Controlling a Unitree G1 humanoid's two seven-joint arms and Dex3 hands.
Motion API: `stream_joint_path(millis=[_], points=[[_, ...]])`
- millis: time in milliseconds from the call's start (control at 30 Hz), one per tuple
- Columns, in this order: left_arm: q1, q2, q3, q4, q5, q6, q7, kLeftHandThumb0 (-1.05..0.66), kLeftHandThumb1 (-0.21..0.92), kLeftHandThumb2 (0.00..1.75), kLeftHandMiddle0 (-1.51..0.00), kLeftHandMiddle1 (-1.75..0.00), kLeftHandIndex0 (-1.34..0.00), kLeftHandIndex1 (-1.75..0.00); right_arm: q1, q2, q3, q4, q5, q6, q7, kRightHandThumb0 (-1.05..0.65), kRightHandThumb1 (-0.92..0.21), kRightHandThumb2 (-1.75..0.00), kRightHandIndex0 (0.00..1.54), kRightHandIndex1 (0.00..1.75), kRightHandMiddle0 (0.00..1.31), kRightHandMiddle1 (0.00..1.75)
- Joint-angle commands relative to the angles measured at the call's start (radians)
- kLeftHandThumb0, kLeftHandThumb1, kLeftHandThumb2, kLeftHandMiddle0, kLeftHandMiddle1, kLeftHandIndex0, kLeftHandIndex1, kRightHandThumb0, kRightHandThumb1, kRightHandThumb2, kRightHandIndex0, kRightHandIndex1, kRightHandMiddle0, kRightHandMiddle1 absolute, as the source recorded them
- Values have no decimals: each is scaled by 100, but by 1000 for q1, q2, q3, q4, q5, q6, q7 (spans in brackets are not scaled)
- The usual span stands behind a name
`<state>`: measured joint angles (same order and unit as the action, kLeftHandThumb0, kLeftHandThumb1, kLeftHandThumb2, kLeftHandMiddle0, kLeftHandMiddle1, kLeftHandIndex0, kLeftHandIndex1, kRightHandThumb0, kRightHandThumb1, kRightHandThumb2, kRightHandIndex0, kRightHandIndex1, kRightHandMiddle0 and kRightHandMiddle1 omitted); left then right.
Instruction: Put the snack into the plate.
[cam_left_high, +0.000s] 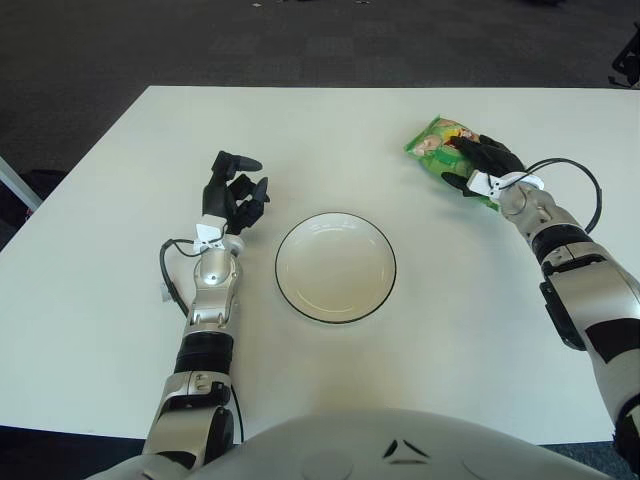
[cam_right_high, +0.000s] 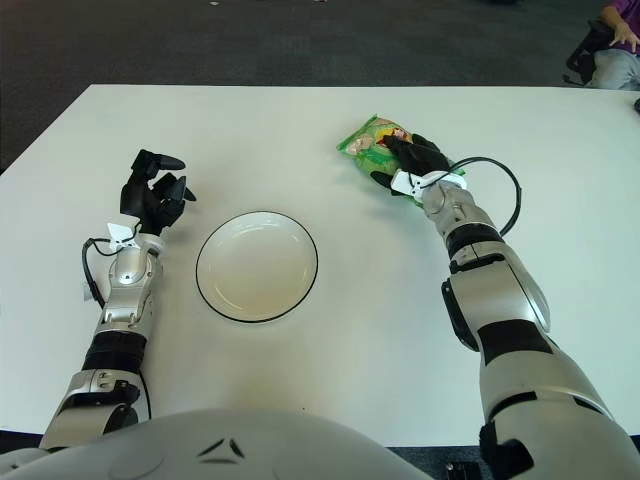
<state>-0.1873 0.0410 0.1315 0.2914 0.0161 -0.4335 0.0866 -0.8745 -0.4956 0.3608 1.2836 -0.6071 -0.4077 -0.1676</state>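
The right hand (cam_left_high: 482, 164) sat at the far right of the table (cam_left_high: 120, 180), its black fingers (cam_left_high: 487, 150) open over the near-right end of the snack (cam_left_high: 437, 143), not yet gripping the bag. The snack was a green packet w/ a printed picture on its face, lying slantwise, its free end pointing far-left and the other end hidden under the hand. The packet was touching the tabletop. A black cable (cam_left_high: 577, 172) looped out from the wrist on the right side, and the silver forearm ran back toward the near-right edge.

The plate (cam_left_high: 335, 267), white w/ a dark rim, was at the table's centre, well apart from the snack, to the near-left of it, w/ nothing in it.

The left hand (cam_left_high: 234, 193) showed just left of the plate, a bit farther back, fingers upright and curled in, gripping nothing. Its forearm ran toward the near edge, w/ a black cable loop beside the wrist.

The table was white; dark carpet lay beyond its far edge.
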Motion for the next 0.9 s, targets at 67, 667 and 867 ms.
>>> stream_joint_path(millis=[67, 667, 867], points=[[-3, 9, 3, 0, 8, 6, 11, -36, 92, 33, -81, -167, -40, -155, 65, -1, 23, 27, -7, 3, 37, -93, -92, -78, 3, 0, 61, 14], [-11, 11, 5, 17, 7, -15, 10, -36, 92, 33, -81, -169, -41, -154, 92, 31, 49, 19, -25, 132, -235, -55, -91, -7, 65, 31, 83, 75], [-10, 10, 3, 18, 8, -20, 10, -36, 92, 33, -81, -169, -41, -154, 94, 37, 57, 24, -28, 162, -293, -41, -92, -2, 39, 119, 76, 112]])
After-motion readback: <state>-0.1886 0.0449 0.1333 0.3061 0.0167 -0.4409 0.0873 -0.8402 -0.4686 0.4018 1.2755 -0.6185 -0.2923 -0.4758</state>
